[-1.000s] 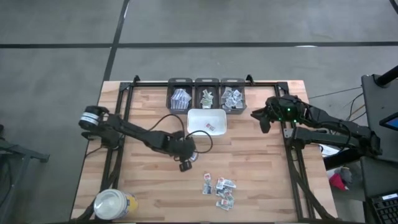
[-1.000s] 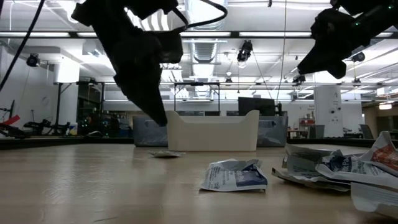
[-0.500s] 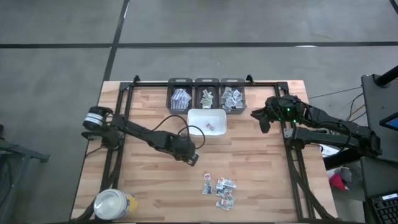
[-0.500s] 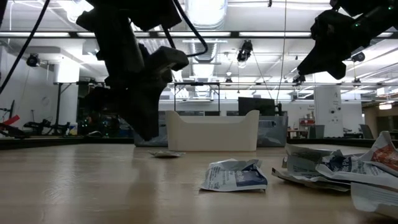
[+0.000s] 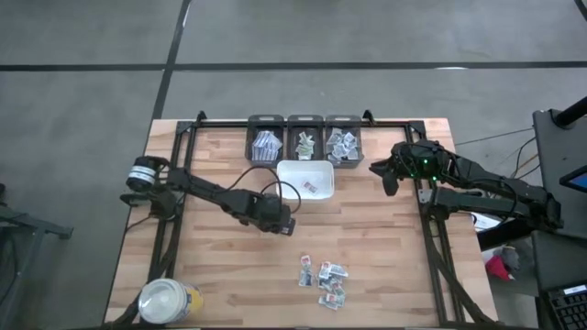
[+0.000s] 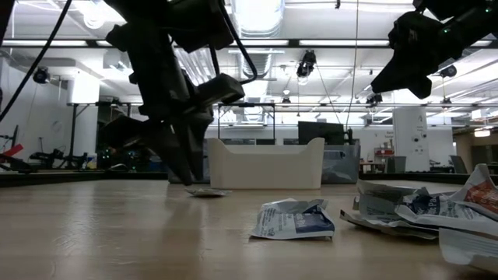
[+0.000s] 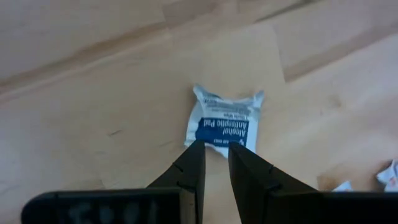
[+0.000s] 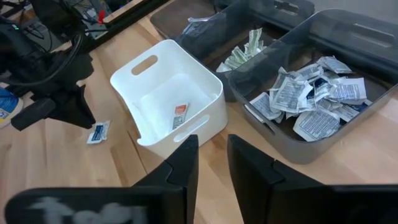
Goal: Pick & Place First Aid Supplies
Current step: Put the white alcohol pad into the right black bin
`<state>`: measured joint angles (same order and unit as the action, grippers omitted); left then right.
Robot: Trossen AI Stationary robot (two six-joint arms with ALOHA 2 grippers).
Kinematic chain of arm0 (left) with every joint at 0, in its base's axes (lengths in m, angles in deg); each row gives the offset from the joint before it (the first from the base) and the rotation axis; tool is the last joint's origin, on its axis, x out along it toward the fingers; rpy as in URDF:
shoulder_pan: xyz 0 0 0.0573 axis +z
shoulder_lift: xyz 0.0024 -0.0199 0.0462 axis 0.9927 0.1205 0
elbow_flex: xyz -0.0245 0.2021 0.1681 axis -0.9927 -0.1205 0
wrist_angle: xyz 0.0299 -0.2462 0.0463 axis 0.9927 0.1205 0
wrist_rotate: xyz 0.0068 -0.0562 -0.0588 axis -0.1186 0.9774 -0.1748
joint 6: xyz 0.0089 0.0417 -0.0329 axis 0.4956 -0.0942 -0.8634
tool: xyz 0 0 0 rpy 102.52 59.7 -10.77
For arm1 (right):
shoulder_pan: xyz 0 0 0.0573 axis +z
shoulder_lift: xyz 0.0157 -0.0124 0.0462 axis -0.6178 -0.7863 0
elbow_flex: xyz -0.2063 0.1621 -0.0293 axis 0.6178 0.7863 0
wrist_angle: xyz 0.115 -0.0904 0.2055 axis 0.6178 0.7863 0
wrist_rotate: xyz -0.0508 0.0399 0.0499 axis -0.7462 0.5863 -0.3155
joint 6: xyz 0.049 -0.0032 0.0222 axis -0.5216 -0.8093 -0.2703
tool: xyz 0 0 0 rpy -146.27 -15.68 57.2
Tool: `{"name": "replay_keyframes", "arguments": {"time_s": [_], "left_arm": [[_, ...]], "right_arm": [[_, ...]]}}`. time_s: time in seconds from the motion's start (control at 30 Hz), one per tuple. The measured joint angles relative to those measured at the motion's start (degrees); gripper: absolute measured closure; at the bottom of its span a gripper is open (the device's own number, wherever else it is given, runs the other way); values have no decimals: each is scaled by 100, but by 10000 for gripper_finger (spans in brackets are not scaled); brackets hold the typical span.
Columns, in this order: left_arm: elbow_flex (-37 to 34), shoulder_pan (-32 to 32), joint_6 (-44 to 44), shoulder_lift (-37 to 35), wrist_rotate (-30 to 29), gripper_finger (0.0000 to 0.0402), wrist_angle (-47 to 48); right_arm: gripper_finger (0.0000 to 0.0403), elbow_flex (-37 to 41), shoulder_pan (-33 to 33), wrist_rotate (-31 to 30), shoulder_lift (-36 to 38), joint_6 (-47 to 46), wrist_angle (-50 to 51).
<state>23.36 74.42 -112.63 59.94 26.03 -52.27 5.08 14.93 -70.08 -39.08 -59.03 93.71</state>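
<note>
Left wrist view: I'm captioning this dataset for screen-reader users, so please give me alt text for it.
A small white and blue alcohol antiseptic pad packet lies flat on the wooden table, directly ahead of the left gripper, whose two dark fingers stand slightly apart, tips at the packet's near edge.

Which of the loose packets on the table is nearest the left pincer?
The small white packet with a blue label, lying alone on the wood just ahead of the left pincer beside the white rectangular tray; the other packets are clustered farther off.
</note>
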Motion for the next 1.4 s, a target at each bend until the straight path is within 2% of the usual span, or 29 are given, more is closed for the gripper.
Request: {"name": "replay_keyframes", "arguments": {"time_s": [0.17, 0.6, 1.0, 1.4], "left_arm": [[0, 69, -274, 0, 74, 337, 2], [-4, 100, -143, -1, 211, 336, 249], [-4, 259, -130, 21, 286, 271, 199], [14, 266, -227, 421, 553, 275, 156]], "right_arm": [[310, 0, -1, 0, 0, 2, -1], [307, 0, -1, 0, 0, 3, -1], [320, 0, -1, 0, 0, 152, -4], [301, 0, -1, -11, 0, 153, -15]]}}
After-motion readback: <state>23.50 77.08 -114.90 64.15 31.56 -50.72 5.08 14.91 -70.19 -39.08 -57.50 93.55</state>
